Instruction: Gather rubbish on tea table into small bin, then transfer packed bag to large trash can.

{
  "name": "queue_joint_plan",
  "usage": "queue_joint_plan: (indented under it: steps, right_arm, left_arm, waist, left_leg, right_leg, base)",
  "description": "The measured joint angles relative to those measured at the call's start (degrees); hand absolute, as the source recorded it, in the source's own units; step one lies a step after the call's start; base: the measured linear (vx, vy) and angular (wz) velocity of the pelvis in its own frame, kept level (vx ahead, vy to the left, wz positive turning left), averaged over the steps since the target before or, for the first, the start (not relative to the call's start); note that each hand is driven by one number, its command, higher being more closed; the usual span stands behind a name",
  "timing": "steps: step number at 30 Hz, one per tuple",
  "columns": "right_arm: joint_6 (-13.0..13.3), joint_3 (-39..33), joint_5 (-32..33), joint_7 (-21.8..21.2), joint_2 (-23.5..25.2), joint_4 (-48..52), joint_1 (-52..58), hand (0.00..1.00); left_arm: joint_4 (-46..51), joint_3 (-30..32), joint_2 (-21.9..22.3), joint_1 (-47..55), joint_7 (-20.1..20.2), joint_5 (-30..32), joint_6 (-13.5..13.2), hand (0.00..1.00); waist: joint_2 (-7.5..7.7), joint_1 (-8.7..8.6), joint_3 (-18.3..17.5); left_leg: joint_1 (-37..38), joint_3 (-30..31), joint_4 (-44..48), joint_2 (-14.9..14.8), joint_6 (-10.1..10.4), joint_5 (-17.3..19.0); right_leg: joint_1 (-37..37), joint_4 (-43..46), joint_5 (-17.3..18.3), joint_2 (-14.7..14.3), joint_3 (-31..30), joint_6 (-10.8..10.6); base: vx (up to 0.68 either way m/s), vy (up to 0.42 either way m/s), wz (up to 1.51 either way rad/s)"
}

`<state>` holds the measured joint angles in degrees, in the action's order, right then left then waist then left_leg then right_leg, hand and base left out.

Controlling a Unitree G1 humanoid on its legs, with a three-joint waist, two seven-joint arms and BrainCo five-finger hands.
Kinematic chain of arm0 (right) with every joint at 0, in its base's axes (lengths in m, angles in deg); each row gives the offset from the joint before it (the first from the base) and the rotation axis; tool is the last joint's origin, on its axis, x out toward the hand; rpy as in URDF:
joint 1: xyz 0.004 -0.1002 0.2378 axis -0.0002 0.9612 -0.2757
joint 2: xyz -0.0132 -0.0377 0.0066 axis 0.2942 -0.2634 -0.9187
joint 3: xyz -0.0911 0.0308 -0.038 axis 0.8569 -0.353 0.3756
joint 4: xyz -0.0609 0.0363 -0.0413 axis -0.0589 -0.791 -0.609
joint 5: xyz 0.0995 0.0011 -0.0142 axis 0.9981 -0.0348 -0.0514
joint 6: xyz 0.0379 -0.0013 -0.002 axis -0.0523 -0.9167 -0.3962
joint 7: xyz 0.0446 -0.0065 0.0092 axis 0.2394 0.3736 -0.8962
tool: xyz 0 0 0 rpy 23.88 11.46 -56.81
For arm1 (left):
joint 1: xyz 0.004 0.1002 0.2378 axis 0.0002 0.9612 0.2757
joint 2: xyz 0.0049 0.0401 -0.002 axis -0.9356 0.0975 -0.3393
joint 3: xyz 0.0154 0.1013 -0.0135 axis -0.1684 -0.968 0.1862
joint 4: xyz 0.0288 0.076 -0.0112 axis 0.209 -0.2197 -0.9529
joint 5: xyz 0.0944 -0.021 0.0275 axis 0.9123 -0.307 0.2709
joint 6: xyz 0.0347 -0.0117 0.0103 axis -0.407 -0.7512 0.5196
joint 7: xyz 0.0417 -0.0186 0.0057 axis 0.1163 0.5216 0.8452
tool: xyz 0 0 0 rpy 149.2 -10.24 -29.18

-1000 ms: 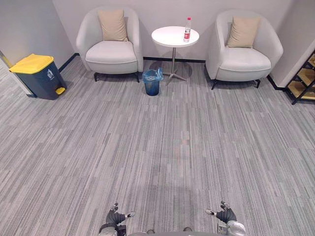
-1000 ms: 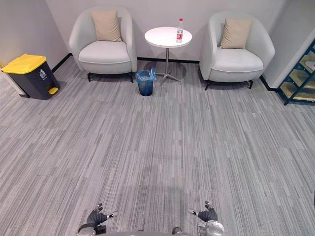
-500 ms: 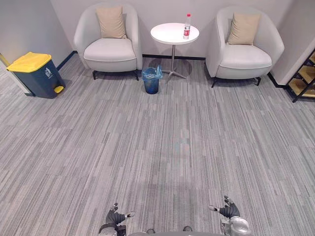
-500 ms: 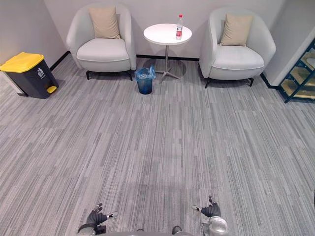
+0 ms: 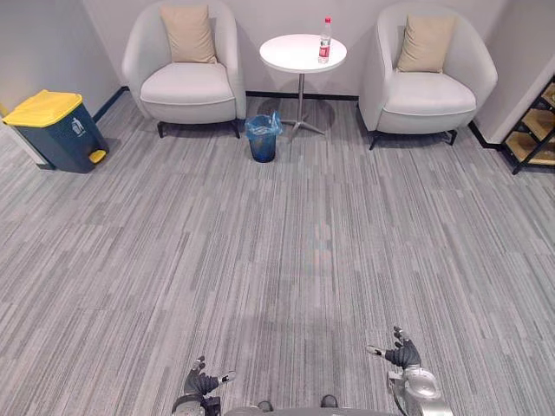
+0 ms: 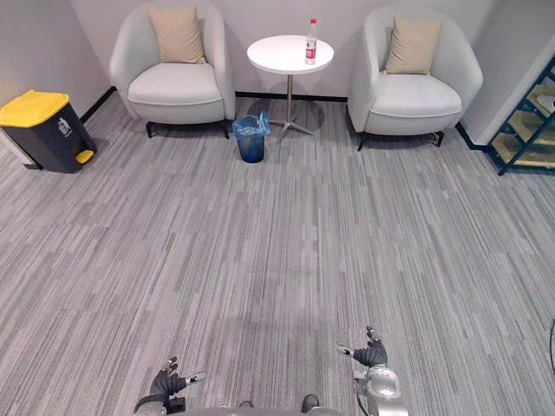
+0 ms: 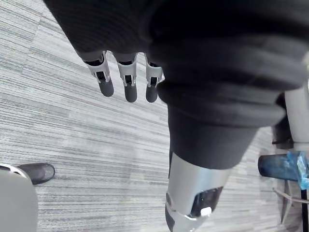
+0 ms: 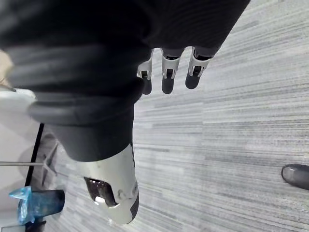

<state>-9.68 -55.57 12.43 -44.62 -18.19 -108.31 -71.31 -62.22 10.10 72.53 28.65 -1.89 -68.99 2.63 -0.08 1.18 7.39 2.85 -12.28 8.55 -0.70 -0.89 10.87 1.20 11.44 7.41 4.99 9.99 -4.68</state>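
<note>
Left hand (image 5: pixel 201 383) and right hand (image 5: pixel 401 355) hang low at the near edge, both empty. Fingers (image 7: pixel 126 79) on the left are straight, side by side, thumb apart; the right's fingers (image 8: pixel 166 72) are the same. Likely reason: the robot stands well apart from the work across grey striped carpet (image 5: pixel 286 243), so nothing is in reach yet.

The rubbish is 1 clear plastic bottle with red cap and label (image 5: pixel 324 41). It stands on the round white tea table on a thin metal pedestal (image 5: pixel 299 54), near the table's right rim. Upright, long axis vertical, cap up.

The small blue bin with blue bag liner (image 5: pixel 262 139) sits on the floor near the pedestal, between it and the white armchair with beige cushion (image 5: pixel 180 82), handy for a drop from the table. The large dark blue trash can with yellow lid (image 5: pixel 54 130) is by the left wall, well apart.
</note>
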Motion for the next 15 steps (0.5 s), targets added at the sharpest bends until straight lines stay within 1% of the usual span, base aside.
queue_joint_plan:
  steps: [1, 2, 3, 4, 5, 6, 7, 8, 9, 11, 12, 13, 14, 15]
  right_arm:
    - [-0.05, 0.07, 0.07, 0.0, 0.0, -0.09, -0.02, 0.0]
    - [-0.06, 0.12, 0.08, 0.0, 0.0, -0.11, -0.03, 0.0]
    - [-0.08, 0.24, 0.21, -0.01, 0.0, -0.14, -0.01, 0.0]
    - [-0.09, 0.46, 0.33, -0.01, 0.02, -0.15, -0.06, 0.0]
    - [-0.1, 0.84, 0.78, -0.01, 0.04, -0.2, -0.06, 0.0]
    - [-0.15, 1.22, 1.33, -0.05, 0.27, -0.62, -0.09, 0.0]
    - [-0.35, 1.24, 1.45, -0.07, 0.38, -1.25, -0.11, 0.0]
    - [-0.36, 1.24, 1.48, -0.07, 0.36, -1.25, -0.14, 0.0]
    - [-0.35, 1.23, 1.64, -0.06, 0.29, -1.24, -0.61, 0.0]
    - [-0.34, 1.23, 1.81, -0.07, -0.2, -1.26, -1.55, 0.0]
    - [-0.35, 1.24, 1.83, -0.06, -0.4, -1.23, -1.79, 0.0]
    - [-0.36, 1.26, 1.83, -0.06, -0.4, -1.23, -1.69, 0.0]
    - [-0.37, 1.31, 1.85, -0.06, -0.34, -1.25, -1.38, 0.0]
    - [-0.4, 1.27, 1.93, -0.1, -0.57, -1.35, -1.16, 0.0]
  left_arm:
    - [0.01, -0.01, -0.02, -0.03, -0.04, -0.74, 0.0, 0.0]
    - [0.01, -0.03, -0.01, 0.0, -0.06, -0.92, 0.01, 0.0]
    - [0.04, -0.07, -0.03, -0.06, -0.08, -1.11, 0.01, 0.0]
    - [0.54, -0.21, -0.23, -0.21, -0.12, -1.13, 0.01, 0.0]
    - [1.1, -0.66, -0.58, -0.2, -0.17, -1.23, 0.01, 0.0]
    - [2.09, -1.87, -1.72, -0.32, -0.26, -1.52, 0.0, 0.0]
    - [2.43, -2.05, -2.08, -0.35, -0.43, -1.63, 0.0, 0.0]
    - [2.57, -2.0, -2.07, -0.35, -0.67, -1.75, -0.01, 0.0]
    - [2.75, -1.92, -2.16, -0.52, -1.16, -2.16, -0.01, 0.0]
    - [2.74, -1.93, -2.1, -1.28, -1.14, -2.59, 0.0, 0.0]
    - [2.72, -1.96, -2.12, -2.11, -1.18, -2.63, -0.02, 0.0]
    - [2.7, -1.97, -2.22, -2.25, -1.17, -2.62, -0.04, 0.0]
    - [2.69, -1.9, -2.72, -2.47, -1.17, -2.61, -0.25, 0.0]
    - [2.22, -1.49, -2.37, -2.56, -1.26, -2.6, -0.27, 0.0]
  waist:
    - [-0.02, 0.33, 0.16]
    - [-0.17, 0.51, 0.28]
    - [-0.57, 0.99, 0.59]
    - [-0.72, 0.99, 0.88]
    - [-0.51, 0.94, 1.12]
    - [0.04, 0.66, 2.01]
    - [-0.03, 0.47, 2.24]
    - [-0.2, 0.14, 2.34]
    - [-0.63, -0.53, 2.61]
    - [-1.73, -0.64, 3.31]
    - [-2.1, -0.66, 3.59]
    - [-1.74, -0.65, 3.5]
    - [-0.61, -0.67, 3.37]
    - [-0.26, -0.84, 2.87]
  left_leg:
    - [-0.24, -0.7, 1.98, 0.04, -0.19, 1.64]
    - [-0.31, -1.02, 2.64, 0.05, -0.39, 2.3]
    - [-0.11, -1.42, 3.36, 0.04, -0.51, 3.29]
    - [0.2, -1.58, 3.51, 0.13, -0.93, 3.87]
    - [0.8, -1.46, 3.37, 0.42, -1.07, 3.97]
    - [2.38, -1.01, 2.79, 1.04, -1.41, 4.15]
    - [3.57, -0.54, 1.91, 1.01, -1.41, 4.24]
    - [4.11, -0.25, 1.49, 0.73, -1.34, 4.25]
    - [4.78, 0.32, 0.87, -0.18, -0.98, 4.4]
    - [6.24, 0.58, -0.35, -2.37, 0.43, 4.72]
    - [7.17, 1.03, -1.24, -3.63, 2.01, 4.63]
    - [7.65, 1.27, -1.75, -3.78, 3.06, 4.62]
    - [9.17, 1.86, -2.21, -3.87, 4.59, 5.49]
    - [10.45, 2.96, -1.75, -5.33, 6.2, 6.53]
  right_leg:
    - [1.76, 4.56, 1.96, 0.95, 0.15, -1.12]
    - [2.59, 6.9, 2.69, 1.34, 0.36, -1.78]
    - [4.68, 12.2, 3.23, 2.17, 1.12, -2.38]
    - [7.57, 18.62, 3.25, 3.4, 2.19, -2.38]
    - [9.02, 21.9, 3.23, 4.28, 2.83, -2.36]
    - [11.36, 27.54, 4.22, 6.0, 4.02, -2.34]
    - [12.32, 28.61, 5.47, 6.28, 4.97, -1.37]
    - [12.66, 28.05, 5.99, 6.2, 5.81, -1.19]
    - [13.67, 26.14, 6.56, 5.84, 7.25, -0.95]
    - [16.04, 21.18, 6.26, 3.95, 8.76, -0.82]
    - [17.09, 15.6, 3.91, 2.67, 8.97, 0.0]
    - [16.92, 12.5, 1.82, 2.12, 8.92, 0.36]
    - [17.01, 8.53, -2.64, 2.19, 8.54, 2.15]
    - [16.66, 10.1, -6.08, 1.8, 9.01, 5.99]
  base:
    - [0.05, 0.066, -0.24]
    - [0.03, 0.075, -0.28]
    - [0.04, 0.09, -0.19]
    - [0.05, 0.084, -0.12]
    - [0.14, 0.062, 0.03]
    - [0.19, 0.019, 0.12]
    - [0.21, 0.001, 0.17]
    - [0.23, -0.032, 0.24]
    - [0.31, -0.085, 0.18]
    - [0.33, -0.121, 0.13]
    - [0.25, -0.113, 0.21]
    - [0.36, -0.185, 0.35]
    - [0.43, -0.251, 0.39]
    - [0.45, -0.271, 0.32]
